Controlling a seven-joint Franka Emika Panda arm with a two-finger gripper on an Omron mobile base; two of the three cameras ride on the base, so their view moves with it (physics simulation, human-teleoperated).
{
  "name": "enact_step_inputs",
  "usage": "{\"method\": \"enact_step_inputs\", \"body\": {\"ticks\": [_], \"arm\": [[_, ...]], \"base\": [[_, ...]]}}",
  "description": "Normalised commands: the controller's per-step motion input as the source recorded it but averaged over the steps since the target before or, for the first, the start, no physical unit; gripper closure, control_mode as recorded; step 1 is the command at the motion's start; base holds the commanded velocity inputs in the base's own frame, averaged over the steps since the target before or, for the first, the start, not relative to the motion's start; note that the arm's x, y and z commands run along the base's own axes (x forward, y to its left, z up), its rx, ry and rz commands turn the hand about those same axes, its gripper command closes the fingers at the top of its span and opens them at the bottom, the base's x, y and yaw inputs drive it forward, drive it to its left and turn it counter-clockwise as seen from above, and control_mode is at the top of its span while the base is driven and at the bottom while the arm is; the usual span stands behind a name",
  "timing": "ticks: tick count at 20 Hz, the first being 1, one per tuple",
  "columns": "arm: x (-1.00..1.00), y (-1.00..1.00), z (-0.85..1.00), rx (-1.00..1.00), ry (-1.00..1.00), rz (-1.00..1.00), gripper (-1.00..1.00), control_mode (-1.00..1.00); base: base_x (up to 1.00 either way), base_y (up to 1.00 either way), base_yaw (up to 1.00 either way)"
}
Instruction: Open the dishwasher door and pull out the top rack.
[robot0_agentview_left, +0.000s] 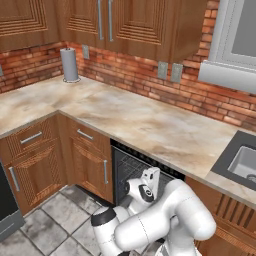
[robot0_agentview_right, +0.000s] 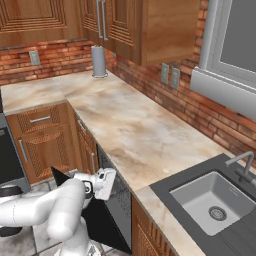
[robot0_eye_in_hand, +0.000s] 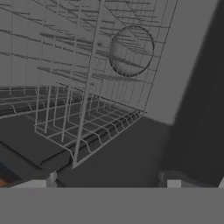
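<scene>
The top rack (robot0_eye_in_hand: 100, 65) is seen close ahead in the hand view as a grid of thin grey wires, still seated inside the dark tub, with a second, similar wire rack (robot0_eye_in_hand: 83, 127) lying below it and a round grey disc (robot0_eye_in_hand: 130, 50) showing through the mesh. The dishwasher door (robot0_agentview_right: 97, 220) is already swung down and open; in the right base view it is seen as a black panel sloping out under the counter edge, and in the left base view the open cavity (robot0_agentview_left: 131, 172) is visible beneath the marble counter (robot0_agentview_left: 145, 125).

The gripper (robot0_eye_in_hand: 107, 177) is held at the mouth of the opening with its two tips spread wide apart and nothing between them. No wire is yet enclosed, so the pull is judged not to have begun.

Several failures are to be feared. The wires are thin and closely spaced, so the jaws may be shut on empty space or on a single strand that slips out once force is applied. The lower rack lies close under the upper one and could be seized by mistake if the hand is lowered. A pull made at an angle could jam the rack on its runners. The forearm is carried just above the open door, and a drop could bring it down onto the panel.
</scene>
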Motion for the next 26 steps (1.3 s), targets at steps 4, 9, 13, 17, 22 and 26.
{"method": "enact_step_inputs", "body": {"ticks": [4,9,13,17,22,26], "arm": [[0.3,0.15,-0.41,-0.3,0.05,0.03,-1.0,-1.0],[0.22,0.2,-0.44,-0.29,0.02,0.03,-1.0,-1.0],[0.16,0.25,-0.38,-0.25,0.0,0.02,-1.0,-1.0],[0.14,0.44,-0.44,-0.23,0.0,0.02,-1.0,-1.0],[0.19,0.43,-0.41,-0.2,0.0,0.02,-1.0,-1.0],[0.34,0.34,-0.36,-0.17,0.0,0.01,-1.0,-1.0]], "base": [[0.0,0.0,0.0],[0.0,0.0,0.0],[0.0,0.0,0.0],[0.0,0.0,0.0],[0.0,0.0,0.0],[0.0,0.0,0.0]]}}
